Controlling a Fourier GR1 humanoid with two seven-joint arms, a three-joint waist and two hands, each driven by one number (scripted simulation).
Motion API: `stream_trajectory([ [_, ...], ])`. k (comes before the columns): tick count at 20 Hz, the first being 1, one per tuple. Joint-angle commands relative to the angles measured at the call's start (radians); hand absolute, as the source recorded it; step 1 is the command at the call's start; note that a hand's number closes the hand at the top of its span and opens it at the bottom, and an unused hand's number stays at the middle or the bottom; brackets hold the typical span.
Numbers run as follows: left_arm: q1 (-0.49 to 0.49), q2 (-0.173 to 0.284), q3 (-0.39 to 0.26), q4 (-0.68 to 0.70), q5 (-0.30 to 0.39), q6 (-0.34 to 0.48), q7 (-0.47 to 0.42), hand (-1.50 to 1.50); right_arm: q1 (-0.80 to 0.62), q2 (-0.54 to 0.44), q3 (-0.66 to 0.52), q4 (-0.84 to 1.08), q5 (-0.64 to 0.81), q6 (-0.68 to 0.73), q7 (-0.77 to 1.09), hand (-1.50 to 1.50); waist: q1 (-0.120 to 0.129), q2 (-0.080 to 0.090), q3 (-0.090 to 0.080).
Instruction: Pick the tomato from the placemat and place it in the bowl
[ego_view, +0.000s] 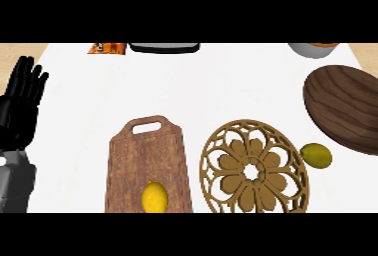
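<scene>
Lowest in view, left of the round openwork placemat, sits a handled wooden cutting board with a yellow lemon on it. Far left of the placemat, the left hand rests fingers straight, holding nothing; right hand's nowhere in view. No red tomato: a yellowish-green round fruit touches the placemat's right edge, probably the target, just below the dark wooden bowl.

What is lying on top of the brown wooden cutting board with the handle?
One yellow lemon-like fruit lies on the brown wooden cutting board, near its lower end. The rest of its surface shows bare. The board's bottom edge is cut off by the view.
</scene>
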Motion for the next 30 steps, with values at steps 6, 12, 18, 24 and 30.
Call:
stream_trajectory([
  [6, -0.028, -0.014, -0.017, 0.025, -0.024, 0.017, -0.002, 0.0, -0.008, 0.209, 0.105, 0.071, 0.147, -0.275, 0.1, 1.5, -0.001, 0.005, 0.002],
  [12, -0.017, 0.009, 0.001, -0.009, 0.001, -0.007, 0.023, 0.0, -0.043, 0.286, 0.026, 0.24, 0.095, -0.322, 0.17, -1.5, 0.003, 0.004, 0.002],
  [18, -0.033, -0.023, -0.023, 0.034, -0.032, 0.017, -0.022, 0.0, -0.091, 0.28, -0.105, 0.32, -0.044, -0.249, 0.05, -1.5, 0.0, 0.007, 0.003],
  [24, -0.034, -0.016, -0.012, -0.006, -0.013, 0.018, 0.016, 0.0, -0.09, 0.22, -0.264, 0.331, -0.169, -0.393, -0.017, -1.5, 0.005, 0.01, 0.005],
  [30, -0.036, -0.046, -0.028, 0.037, -0.035, 0.028, -0.042, 0.0, -0.044, 0.127, -0.359, 0.408, -0.244, -0.392, -0.033, -1.5, 0.005, 0.02, 0.006],
])
